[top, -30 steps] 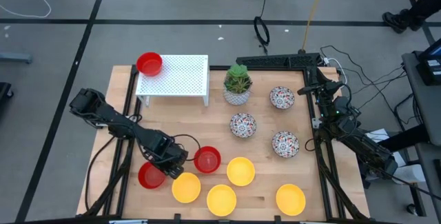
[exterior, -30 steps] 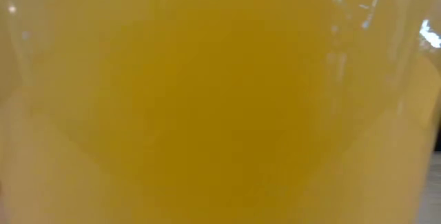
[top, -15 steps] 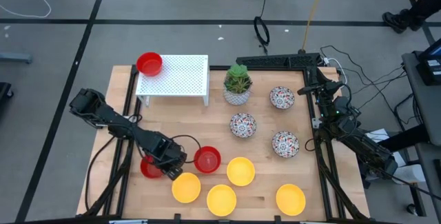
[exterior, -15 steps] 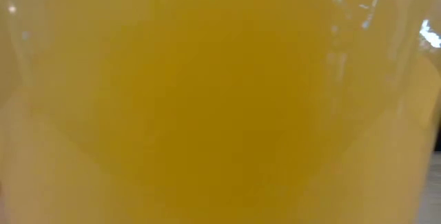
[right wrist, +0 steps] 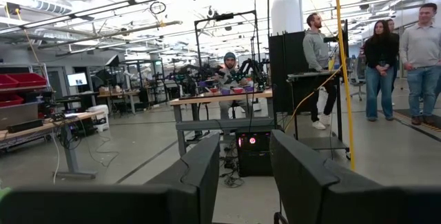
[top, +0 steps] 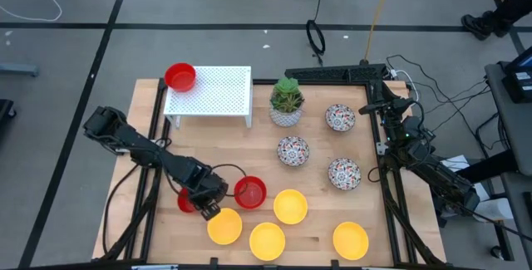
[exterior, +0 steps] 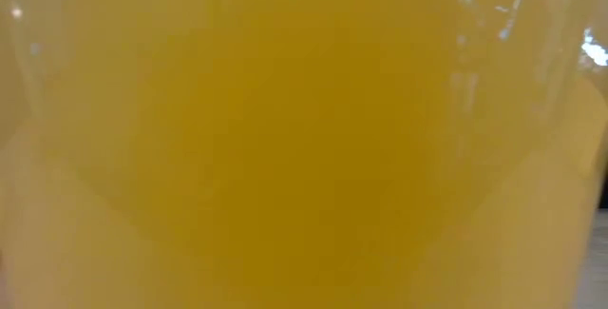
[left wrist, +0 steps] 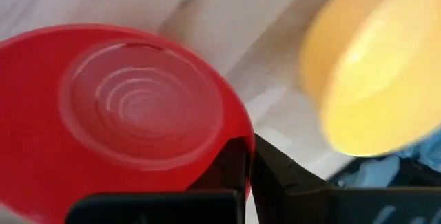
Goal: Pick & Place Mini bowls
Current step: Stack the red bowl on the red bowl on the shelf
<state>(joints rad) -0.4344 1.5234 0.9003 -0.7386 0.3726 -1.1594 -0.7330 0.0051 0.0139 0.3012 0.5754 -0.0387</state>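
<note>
One red mini bowl (left wrist: 131, 114) is pinched at its rim by the closed left hand (left wrist: 249, 176), seen only from the wrist. Overhead, it is mostly hidden, a yellow bowl (top: 224, 226) just beside. The right hand (right wrist: 241, 169) is parked open, empty.

Ten mini bowls show from above. One red bowl (top: 179, 76) sits upright at a corner of a white perforated stand; a second red bowl (top: 250, 192) stands on the table's near left part, and a third (top: 186, 202), mostly hidden, seems pinched at its rim just beside it. Four yellow bowls (top: 289, 206) cluster along the near edge. Three floral white bowls (top: 293, 150) stand apart on the right half.
</note>
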